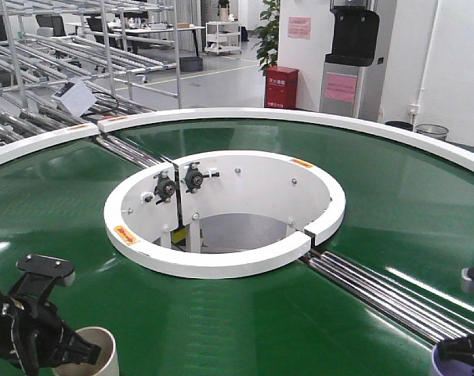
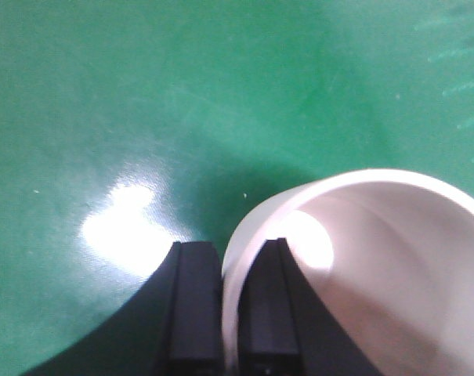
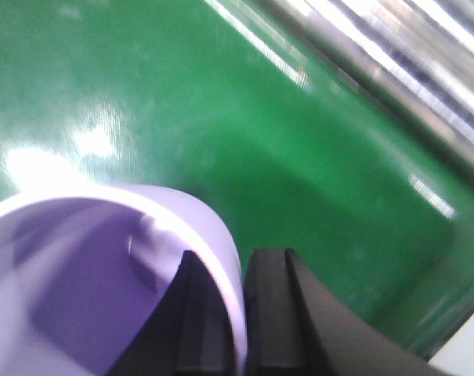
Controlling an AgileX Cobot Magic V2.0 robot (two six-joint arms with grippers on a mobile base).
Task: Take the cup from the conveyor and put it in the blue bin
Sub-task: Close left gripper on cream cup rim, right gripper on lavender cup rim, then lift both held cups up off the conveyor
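Observation:
A cream-white cup (image 1: 98, 348) stands at the near left of the green conveyor (image 1: 56, 204). My left gripper (image 1: 81, 350) is shut on its rim. In the left wrist view one finger is inside the cream-white cup (image 2: 378, 258) and one outside, so the left gripper (image 2: 227, 258) pinches the wall over the belt (image 2: 142, 94). A purple cup (image 1: 441, 362) shows at the bottom right edge, held by my right gripper (image 1: 456, 350). In the right wrist view the right gripper (image 3: 240, 270) is shut on the wall of the purple cup (image 3: 80, 274). The blue bin is out of view.
The white central ring (image 1: 225, 211) with its bearing brackets sits mid-belt. Steel rollers (image 1: 385, 294) cross the belt at the right seam, also seen as rollers (image 3: 409, 55) in the right wrist view. Steel racks (image 1: 56, 63) stand behind on the left, a red box (image 1: 281, 86) beyond the far rim.

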